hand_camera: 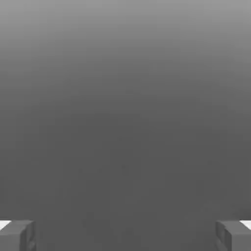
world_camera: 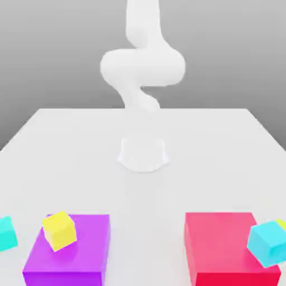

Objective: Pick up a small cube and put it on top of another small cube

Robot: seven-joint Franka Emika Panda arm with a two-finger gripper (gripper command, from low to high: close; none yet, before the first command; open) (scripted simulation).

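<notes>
At the exterior view's right, a yellow cube [world_camera: 282, 224] is mostly hidden.

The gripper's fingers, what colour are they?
Grey, best seen in the hand view.

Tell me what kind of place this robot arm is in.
Probably a simulated test scene rather than a real room: a plain white surface under a blank grey backdrop, flat-coloured purple and red blocks with small bright cubes, and a smooth, almost featureless white arm.
</notes>
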